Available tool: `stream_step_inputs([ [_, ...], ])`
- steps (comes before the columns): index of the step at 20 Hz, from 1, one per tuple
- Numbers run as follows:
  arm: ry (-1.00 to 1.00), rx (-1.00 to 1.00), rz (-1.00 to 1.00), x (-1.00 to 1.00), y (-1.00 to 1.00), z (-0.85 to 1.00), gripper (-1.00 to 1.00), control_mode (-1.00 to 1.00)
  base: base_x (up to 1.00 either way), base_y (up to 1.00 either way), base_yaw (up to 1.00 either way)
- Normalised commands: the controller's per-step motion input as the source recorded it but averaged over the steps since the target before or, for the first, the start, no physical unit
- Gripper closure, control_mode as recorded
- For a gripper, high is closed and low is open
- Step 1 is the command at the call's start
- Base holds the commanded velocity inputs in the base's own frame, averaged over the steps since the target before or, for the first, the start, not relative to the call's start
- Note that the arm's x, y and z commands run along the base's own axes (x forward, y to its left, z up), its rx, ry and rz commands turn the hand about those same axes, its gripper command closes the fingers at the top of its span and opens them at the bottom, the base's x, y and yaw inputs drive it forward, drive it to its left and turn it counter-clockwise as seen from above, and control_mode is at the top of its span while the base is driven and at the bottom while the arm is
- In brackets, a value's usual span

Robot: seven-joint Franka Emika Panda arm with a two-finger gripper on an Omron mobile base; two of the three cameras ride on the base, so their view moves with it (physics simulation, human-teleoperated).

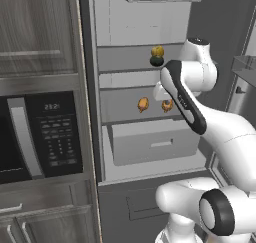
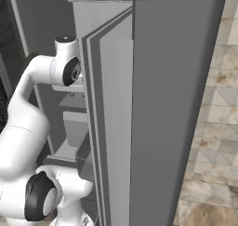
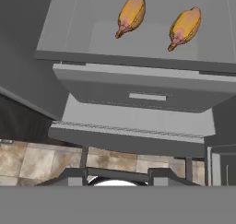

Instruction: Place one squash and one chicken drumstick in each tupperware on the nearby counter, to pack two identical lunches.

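An open fridge (image 1: 145, 87) is faced, with the yellow-orange squash (image 1: 157, 51) and the dark green squash (image 1: 156, 61) kept close together on its upper shelf, the yellow one appearing above the green one. On the shelf below, two chicken drumsticks (image 3: 131, 14) (image 3: 185, 26) are laid side by side and apart, above a closed drawer (image 3: 147, 96). The gripper is hidden behind the arm's wrist in the left base view, so how far it is open, or whether anything is held, cannot be told.
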Motion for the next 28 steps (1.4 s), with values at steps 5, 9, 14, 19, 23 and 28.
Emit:
stream_step_inputs([
  [5,-0.02,0.0,0.0,-0.16,0.0,0.0,-1.0,-1.0,0.0,0.0,0.0],
  [9,-0.21,0.0,0.0,-0.38,0.0,0.03,-1.0,-1.0,0.0,0.0,0.0],
  [14,-0.35,0.0,0.0,-0.21,0.0,0.35,-1.0,-1.0,0.0,0.0,0.0],
  [19,-0.31,0.01,0.0,-0.01,0.0,0.5,-1.0,-1.0,0.0,0.0,0.0],
  [23,-0.23,0.0,0.0,0.01,-0.1,0.46,-1.0,-1.0,0.0,0.0,0.0],
  [28,-0.02,0.03,0.0,0.29,-0.18,0.15,-1.0,-1.0,0.0,0.0,0.0],
])
